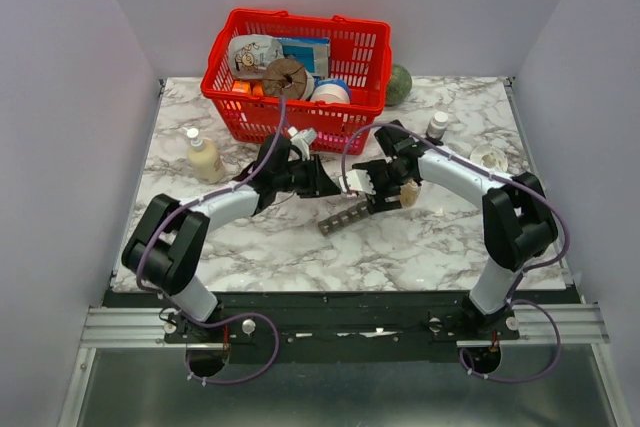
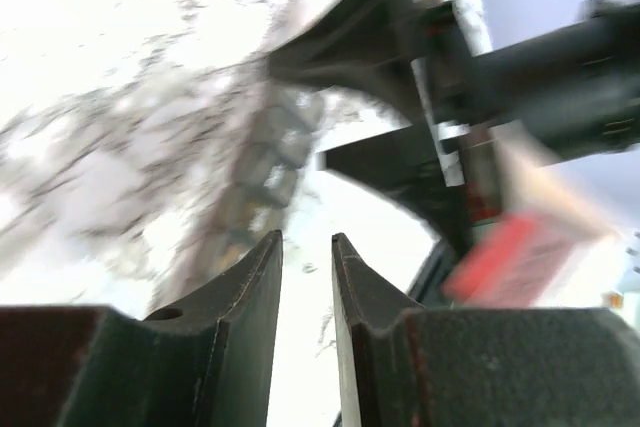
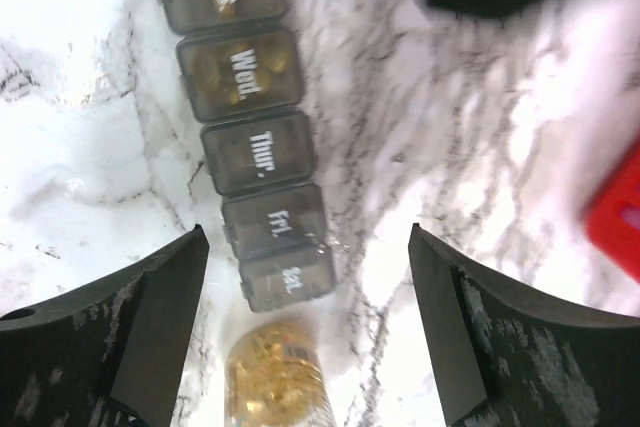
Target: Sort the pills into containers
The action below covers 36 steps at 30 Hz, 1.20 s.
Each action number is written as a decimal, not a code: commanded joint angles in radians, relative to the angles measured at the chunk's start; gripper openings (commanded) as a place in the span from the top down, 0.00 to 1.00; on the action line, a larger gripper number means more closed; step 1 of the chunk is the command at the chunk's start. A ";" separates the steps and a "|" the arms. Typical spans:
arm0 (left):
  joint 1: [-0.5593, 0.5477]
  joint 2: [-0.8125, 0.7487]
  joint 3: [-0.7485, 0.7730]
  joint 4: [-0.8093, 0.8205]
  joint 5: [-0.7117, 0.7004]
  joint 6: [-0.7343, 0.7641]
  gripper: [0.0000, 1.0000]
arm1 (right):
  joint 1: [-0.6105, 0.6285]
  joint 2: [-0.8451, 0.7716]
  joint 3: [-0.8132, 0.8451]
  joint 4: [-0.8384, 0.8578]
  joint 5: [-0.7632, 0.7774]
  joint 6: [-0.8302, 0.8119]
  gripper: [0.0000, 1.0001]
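right gripper (image 3: pixel 307 237) — jaws spread wide, holding nothing, above the Sat end | left gripper (image 2: pixel 307 237) — jaws narrowly parted, empty | containers (image 3: pixel 255 147) flat mid-table, lids shut | risk: fingers coming down could shove the containers or topple the pill bottle (image 3: pixel 275 377) just beside them

Your left arm (image 1: pixel 215 209) and right arm (image 1: pixel 455 172) wear white shells between bulky black joints — a thin purple cable (image 1: pixel 347 152) loops along each. The left gripper (image 2: pixel 307 237) and right gripper (image 3: pixel 308 237) have matte black, wedge-shaped fingers.
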<state>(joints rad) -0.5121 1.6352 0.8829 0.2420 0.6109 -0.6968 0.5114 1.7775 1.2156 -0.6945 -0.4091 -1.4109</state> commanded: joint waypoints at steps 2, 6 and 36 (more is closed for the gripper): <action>0.067 -0.206 -0.163 -0.087 -0.207 0.109 0.63 | 0.012 -0.084 0.073 -0.085 -0.128 0.126 0.13; 0.084 -0.394 -0.216 -0.153 -0.347 0.186 0.60 | 0.076 -0.082 0.094 -0.120 -0.204 0.239 0.34; -0.207 -0.318 -0.384 0.102 -0.433 0.628 0.31 | 0.000 0.056 0.156 -0.111 -0.353 0.624 0.73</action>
<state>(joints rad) -0.7029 1.2907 0.4553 0.2752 0.2268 -0.1795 0.5655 1.8088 1.3426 -0.7792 -0.6445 -0.9092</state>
